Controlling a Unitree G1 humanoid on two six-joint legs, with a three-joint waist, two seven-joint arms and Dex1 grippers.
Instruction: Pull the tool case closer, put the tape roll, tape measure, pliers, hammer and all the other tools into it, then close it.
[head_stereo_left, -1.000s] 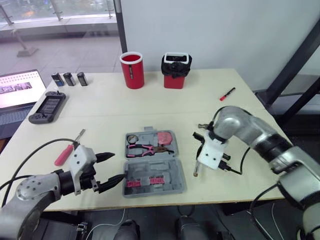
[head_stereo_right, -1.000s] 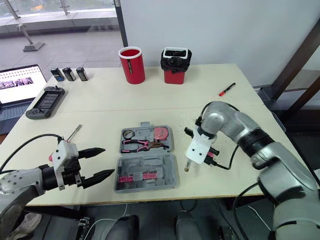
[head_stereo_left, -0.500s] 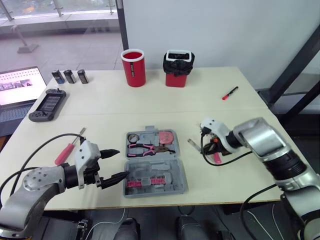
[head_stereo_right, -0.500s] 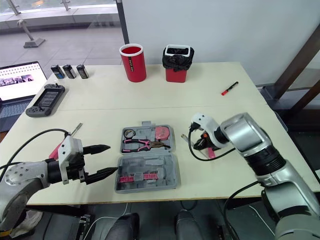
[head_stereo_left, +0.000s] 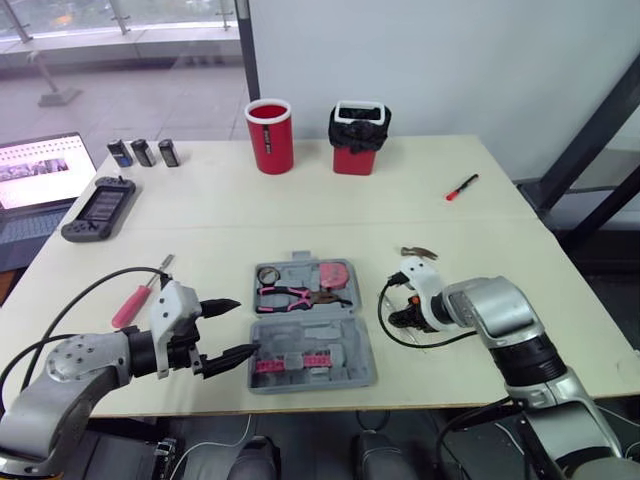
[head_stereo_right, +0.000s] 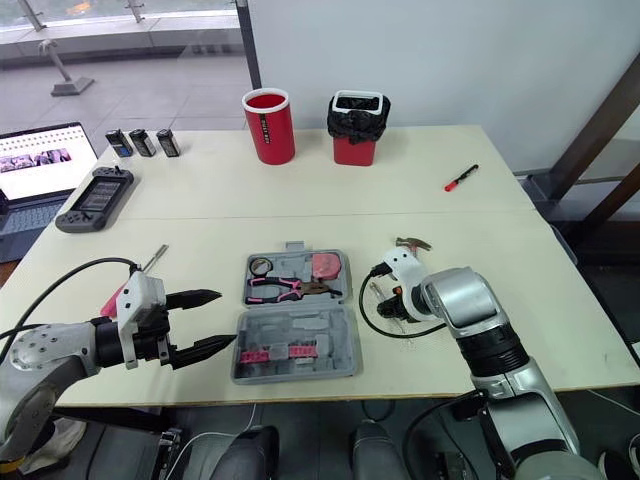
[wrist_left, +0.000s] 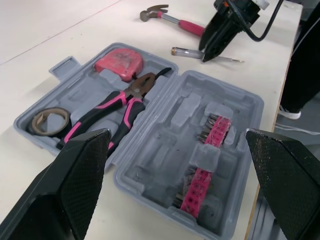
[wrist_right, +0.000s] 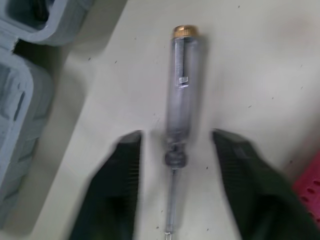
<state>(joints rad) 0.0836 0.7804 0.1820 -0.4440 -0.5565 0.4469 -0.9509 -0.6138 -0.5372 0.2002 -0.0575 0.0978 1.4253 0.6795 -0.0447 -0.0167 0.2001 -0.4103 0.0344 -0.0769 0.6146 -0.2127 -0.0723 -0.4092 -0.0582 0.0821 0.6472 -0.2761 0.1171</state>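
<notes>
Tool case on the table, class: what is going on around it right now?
The tool case lies open, already holding the tape roll, pliers and tape measure. The right gripper, open, straddles a clear-handled screwdriver on the table beside the case, not yet gripping it. The hammer lies just beyond. The left gripper hovers open at the case's other side, near a pink-handled screwdriver.

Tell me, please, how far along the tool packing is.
Done: tape roll, tape measure and pliers lie in the open tool case. In hand: the open right gripper straddles the clear screwdriver. Remaining: that, the hammer, the pink screwdriver, then closing.
</notes>
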